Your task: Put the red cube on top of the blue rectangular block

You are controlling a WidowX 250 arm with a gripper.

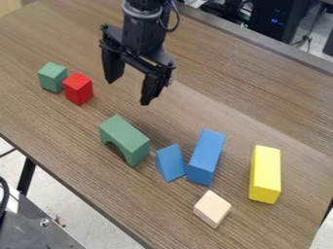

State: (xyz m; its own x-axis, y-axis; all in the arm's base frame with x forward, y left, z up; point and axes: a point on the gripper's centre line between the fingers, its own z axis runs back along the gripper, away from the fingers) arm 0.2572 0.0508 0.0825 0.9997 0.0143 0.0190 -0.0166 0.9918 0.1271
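- Wood-grain table, blocks scattered over it.
- Gripper above, fingers spread wide.
- Red cube on the table, just beside the green cube.
- Green arch, blue wedge, blue rectangular block (lying flat, handily).
- Yellow block and pale block farther out.

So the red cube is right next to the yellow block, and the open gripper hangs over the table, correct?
Not quite: the camera view shows the red cube next to the green cube. The open gripper does hang over the table.
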